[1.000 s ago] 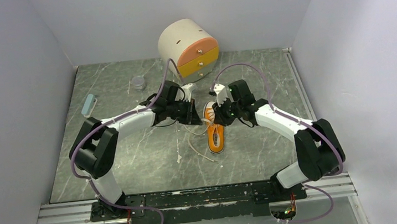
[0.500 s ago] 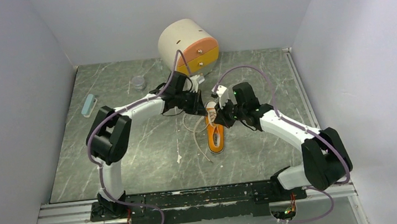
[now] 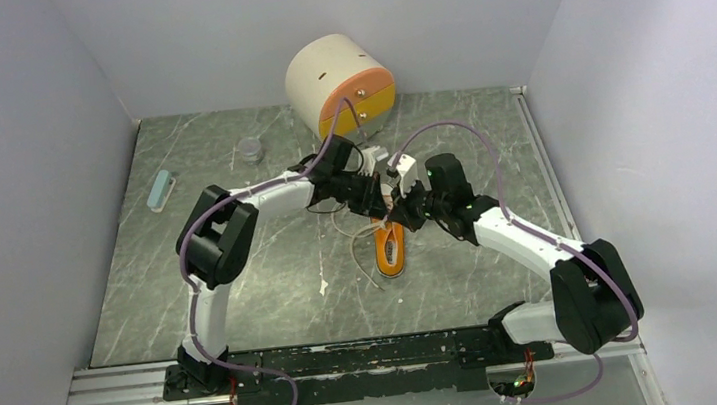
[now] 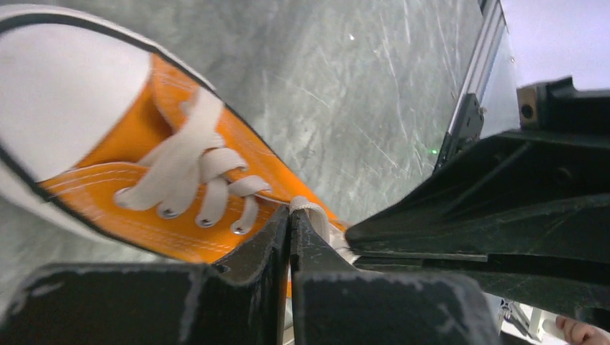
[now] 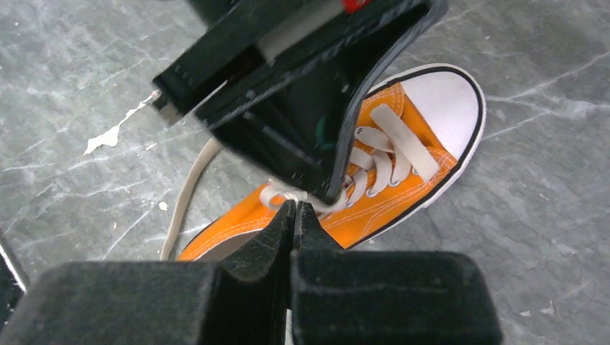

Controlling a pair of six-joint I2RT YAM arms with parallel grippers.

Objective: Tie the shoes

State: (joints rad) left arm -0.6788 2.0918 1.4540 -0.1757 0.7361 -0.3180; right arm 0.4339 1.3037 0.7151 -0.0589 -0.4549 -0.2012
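Left pincer point(image 4: 290, 219), right pincer point(image 5: 295, 212) meet above shoe point(image 3: 390, 244), elbows out, each clamped on lace point(image 5: 277, 192).

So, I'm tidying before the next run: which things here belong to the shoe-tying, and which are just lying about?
In the job: orange sneaker, its white laces, left gripper, right gripper.
Lying about: round drawer unit, small grey cup, pale blue block.

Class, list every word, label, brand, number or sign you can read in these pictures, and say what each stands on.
No text can be read anywhere.
On the orange sneaker, a dark insole mark in the top view is too small to read.
The drawer unit and table show no writing.
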